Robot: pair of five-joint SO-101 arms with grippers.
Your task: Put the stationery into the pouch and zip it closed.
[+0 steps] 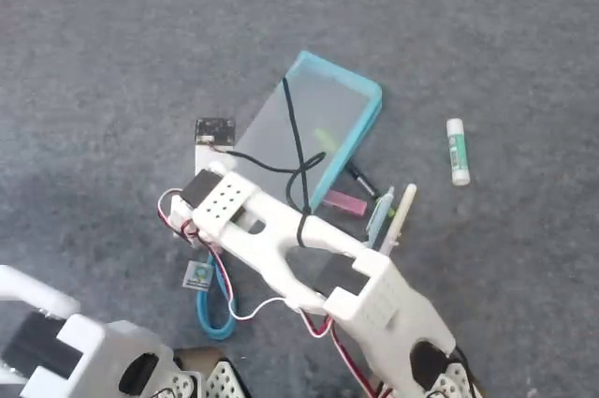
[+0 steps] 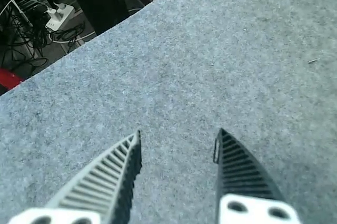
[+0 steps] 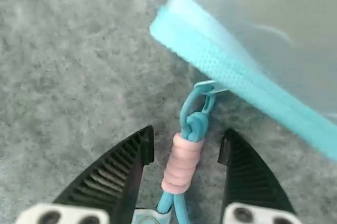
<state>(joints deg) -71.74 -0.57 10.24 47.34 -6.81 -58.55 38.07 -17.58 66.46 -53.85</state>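
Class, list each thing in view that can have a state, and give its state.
left gripper: open, holding nothing.
right gripper: open, astride the zip cord.
pouch: lying flat; zip state unclear.
glue stick: lying outside the pouch.
pens: lying outside the pouch.

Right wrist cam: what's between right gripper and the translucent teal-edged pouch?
Teal zip-pull cord with a pink bead, running from the translucent teal-edged pouch into the open right gripper. Right wrist view.
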